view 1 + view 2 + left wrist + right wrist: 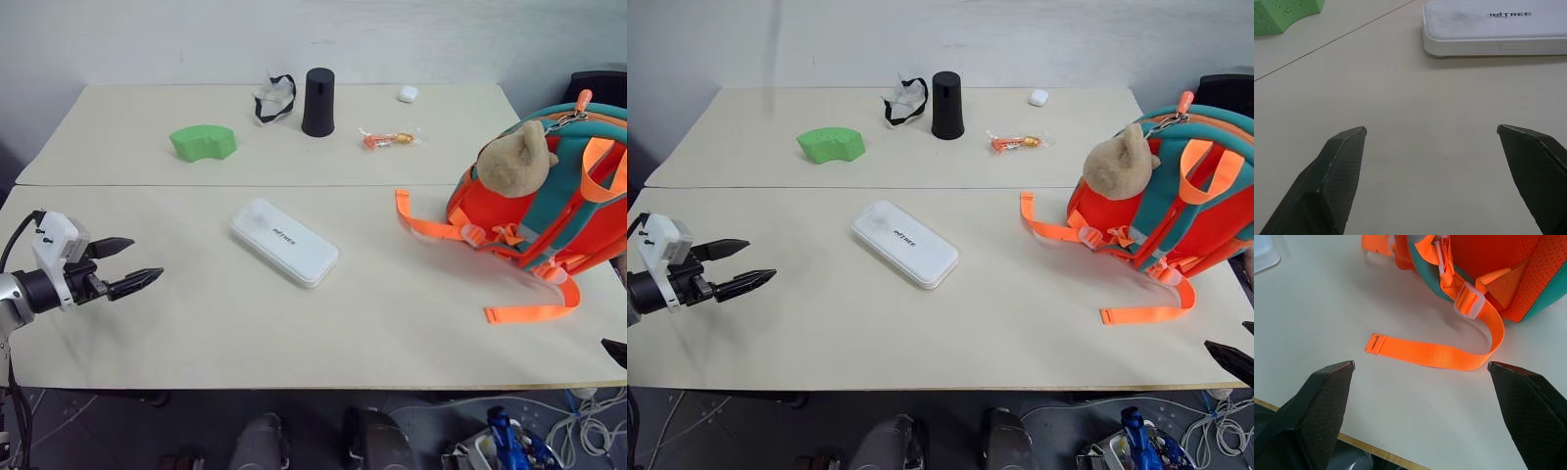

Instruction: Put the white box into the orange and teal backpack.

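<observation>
Tabletop's barely touched: white box (pixel 284 242) sits ahead of the wide-open left gripper (pixel 134 264), backpack (pixel 549 196) probably zipped, right gripper (pixel 1420 367) spread too, so reach comes next.

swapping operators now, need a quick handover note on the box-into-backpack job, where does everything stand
Left gripper: open, empty, over the table's left side, pointing toward the white box.
Right gripper: open, empty, near the front right table edge, facing a loose orange strap of the backpack.
White box: lying flat mid-table, untouched, lettering up.
Orange and teal backpack: on the right end of the table, plush toy on it. I can't tell whether it is unzipped.
Done: nothing yet.
Left: grasp the box, get the backpack open if needed, put the box inside.
</observation>
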### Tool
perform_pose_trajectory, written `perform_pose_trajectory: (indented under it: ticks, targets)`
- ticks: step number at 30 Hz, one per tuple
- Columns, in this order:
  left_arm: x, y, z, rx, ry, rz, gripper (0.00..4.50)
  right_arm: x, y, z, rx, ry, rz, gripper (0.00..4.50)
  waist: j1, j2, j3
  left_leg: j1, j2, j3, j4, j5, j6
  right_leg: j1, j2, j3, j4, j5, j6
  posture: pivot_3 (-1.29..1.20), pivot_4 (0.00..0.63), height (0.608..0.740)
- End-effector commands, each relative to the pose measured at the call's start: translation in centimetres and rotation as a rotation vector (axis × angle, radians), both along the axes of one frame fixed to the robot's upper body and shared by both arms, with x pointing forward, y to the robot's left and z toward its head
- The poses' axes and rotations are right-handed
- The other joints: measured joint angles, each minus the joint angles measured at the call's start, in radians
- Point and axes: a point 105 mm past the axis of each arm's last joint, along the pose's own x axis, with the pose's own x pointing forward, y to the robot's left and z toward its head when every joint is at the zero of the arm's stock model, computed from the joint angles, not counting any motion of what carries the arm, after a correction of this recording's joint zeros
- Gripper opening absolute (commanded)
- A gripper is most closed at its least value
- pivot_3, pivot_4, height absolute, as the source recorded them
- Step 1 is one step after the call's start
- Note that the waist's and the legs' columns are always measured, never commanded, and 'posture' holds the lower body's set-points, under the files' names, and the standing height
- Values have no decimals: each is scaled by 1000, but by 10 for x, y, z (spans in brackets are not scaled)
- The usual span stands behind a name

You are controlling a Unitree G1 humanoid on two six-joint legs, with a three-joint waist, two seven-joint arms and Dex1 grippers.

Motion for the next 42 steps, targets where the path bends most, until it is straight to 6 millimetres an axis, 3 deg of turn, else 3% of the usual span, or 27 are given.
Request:
perform_pose_trajectory:
  ticks: [1,15,19,23,29,32,33,38,42]
  targets:
    - [-1,-1,11,0,-43,-4,4500,-2,3,6,-22,-19,2,4468,0,0,0,0,0,0,0,0,0,0,0,0,0,0,0,0,150,740]
    - [7,0,10,3,-31,23,4500,8,1,3,-61,-25,-23,4468,0,0,0,0,0,0,0,3,-5,0,0,0,1,0,0,0,150,740]
    - [13,-2,12,1,-46,7,4500,13,11,5,-64,-34,22,4468,0,0,0,0,0,0,0,3,-5,0,1,0,1,0,0,0,150,740]
    - [32,-11,17,6,-73,-27,3276,25,39,6,-41,-52,121,3210,3,0,0,2,0,0,0,4,-4,1,1,0,2,0,0,0,150,740]
    - [80,-42,5,127,-65,-122,1319,58,126,-5,-44,-80,397,1043,5,-1,0,6,0,2,0,8,-3,4,4,0,4,0,0,0,150,740]
    - [107,-52,9,206,-101,-103,333,72,167,-13,-63,-94,506,0,7,-4,1,5,0,4,1,8,-3,3,5,-1,5,0,0,0,150,740]
    - [113,-55,12,215,-111,-101,16,74,177,-15,-66,-97,532,0,6,-5,2,4,-1,4,1,8,-3,1,6,-3,5,0,0,0,150,740]
    - [137,-65,13,260,-127,-41,16,87,211,-28,-95,-110,603,0,0,-8,3,2,-1,8,3,9,0,0,10,-5,7,1,2,0,150,740]
    - [145,-83,6,255,-113,-71,16,105,224,-34,-134,-124,573,0,0,-9,4,-1,-2,9,6,9,2,-1,9,-6,6,2,5,0,150,740]
